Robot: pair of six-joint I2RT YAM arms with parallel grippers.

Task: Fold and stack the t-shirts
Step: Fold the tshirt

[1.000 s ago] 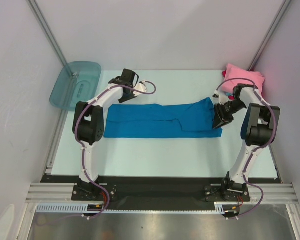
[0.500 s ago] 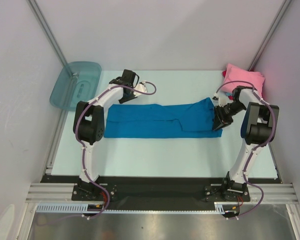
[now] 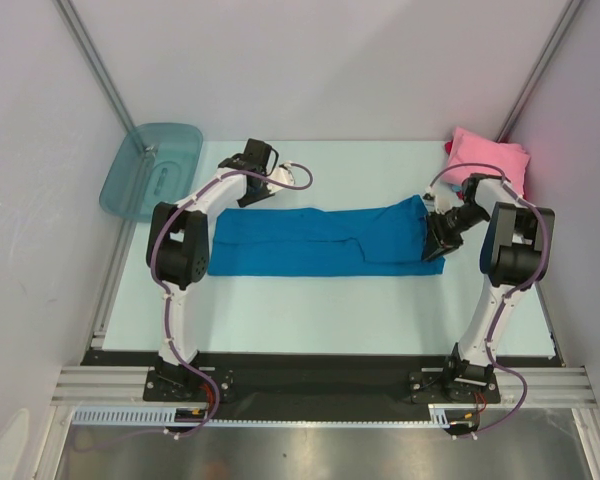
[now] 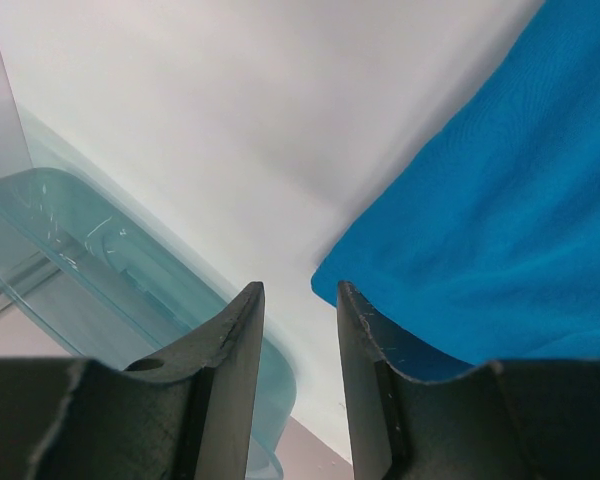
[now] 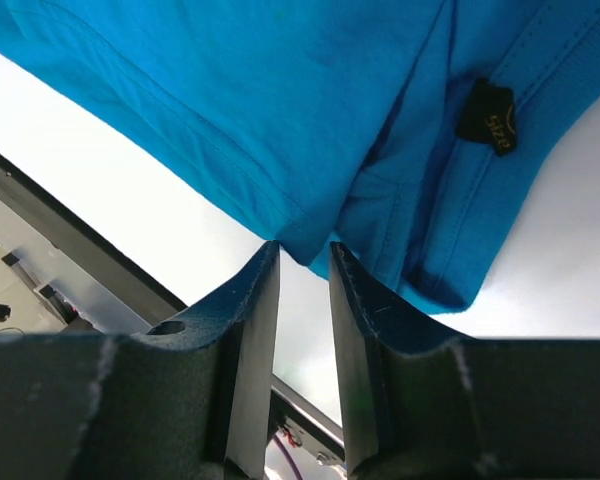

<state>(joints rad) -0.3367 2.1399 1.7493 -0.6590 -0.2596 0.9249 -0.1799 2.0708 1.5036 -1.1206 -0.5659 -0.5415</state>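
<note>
bright blue t-shirt (image 3: 310, 240) lies flat across the table (image 3: 310, 300). my left gripper (image 4: 300, 290) hovers beside its far corner, jaws narrowly apart, empty. right gripper (image 5: 303, 250), jaws narrow, meets the hem corner; can't tell if it's pinched.

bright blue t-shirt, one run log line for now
bright blue cloth t-shirt in long strip | left claw open near far-left corner | right claw open at right-end hem

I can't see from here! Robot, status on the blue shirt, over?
Left end effector open, empty, at corner of blue t-shirt. Right end effector open at its collar end, nothing gripped. Shirt flat in long strip. Pink t-shirt clear of it.
</note>
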